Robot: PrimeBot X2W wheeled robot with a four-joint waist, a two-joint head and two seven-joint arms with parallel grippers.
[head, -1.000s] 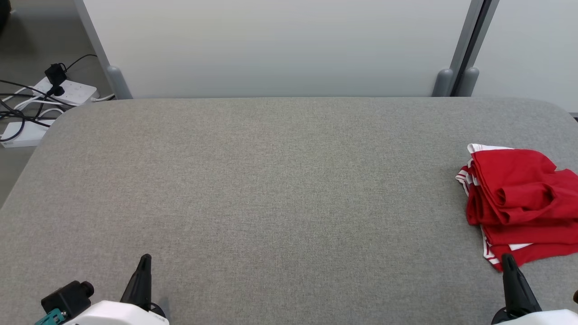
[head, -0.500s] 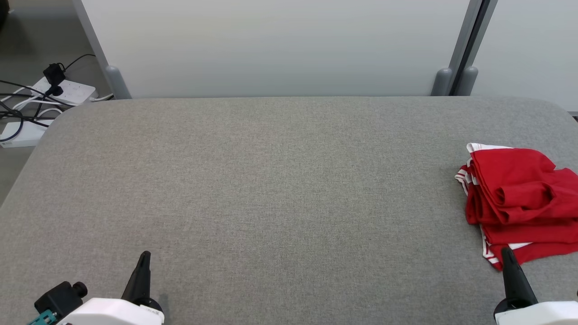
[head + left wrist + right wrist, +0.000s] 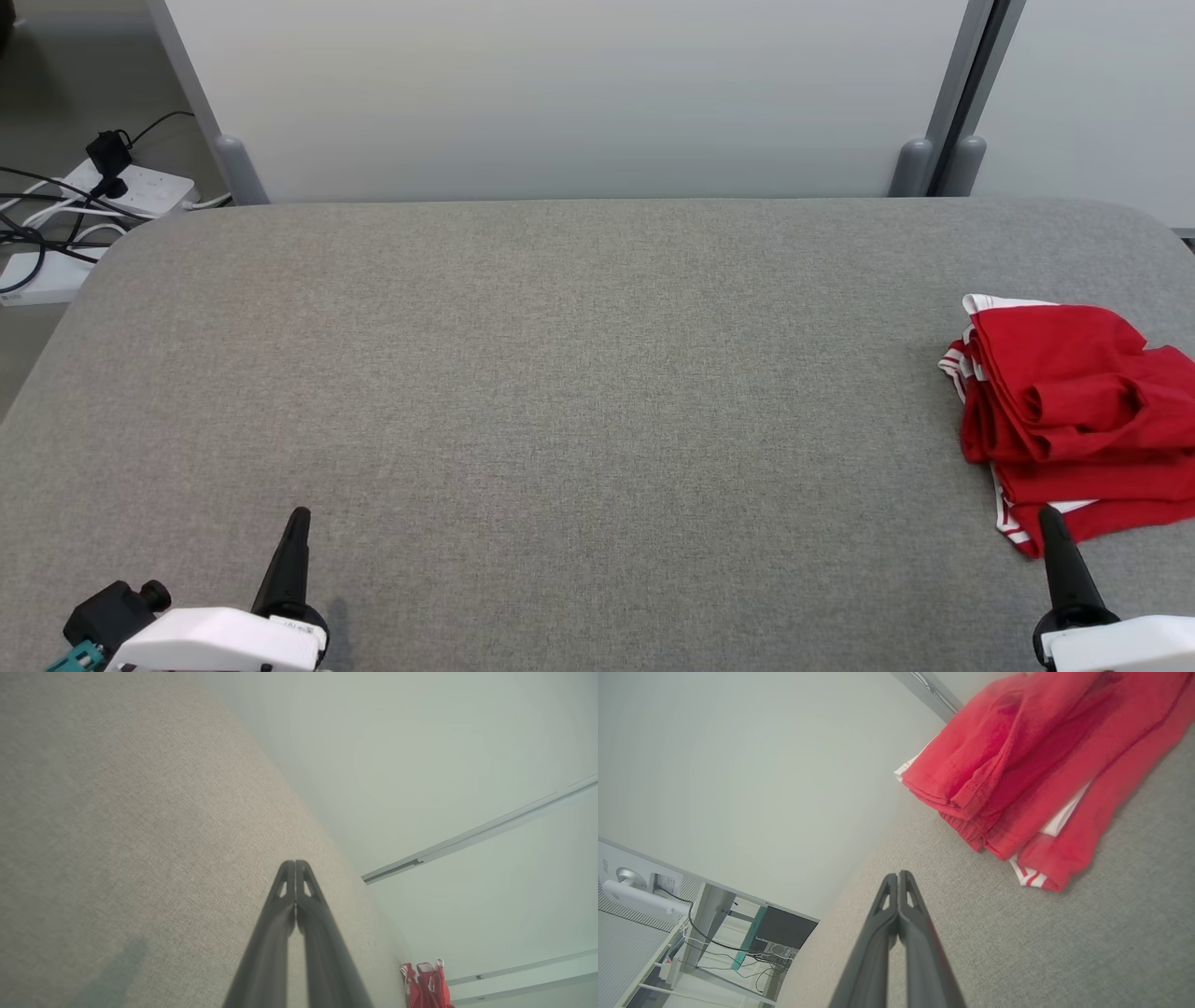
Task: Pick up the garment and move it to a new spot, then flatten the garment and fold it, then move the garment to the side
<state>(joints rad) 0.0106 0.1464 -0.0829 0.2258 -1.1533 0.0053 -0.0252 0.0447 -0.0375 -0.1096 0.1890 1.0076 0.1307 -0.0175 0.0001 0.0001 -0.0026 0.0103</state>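
The garment (image 3: 1074, 411), red with white striped trim, lies folded in a loose stack at the right edge of the grey table (image 3: 579, 373). In the right wrist view the garment (image 3: 1031, 765) fills the upper right. It appears small and far off in the left wrist view (image 3: 427, 987). My right gripper (image 3: 1047, 515) is shut and empty, its tip just in front of the stack's near corner. My left gripper (image 3: 299, 515) is shut and empty at the table's near left, far from the cloth. Both wrist views show the fingers pressed together, the left gripper (image 3: 295, 863) and the right gripper (image 3: 897, 874).
A pale partition wall (image 3: 579, 93) runs along the table's far edge, with grey posts (image 3: 915, 168). White power strips and black cables (image 3: 84, 215) lie on the floor beyond the far left corner. A desk frame with cables (image 3: 738, 947) stands in the distance.
Both grippers have edged slightly forward over the table. The head camera has shifted a little. The garment lies as before.
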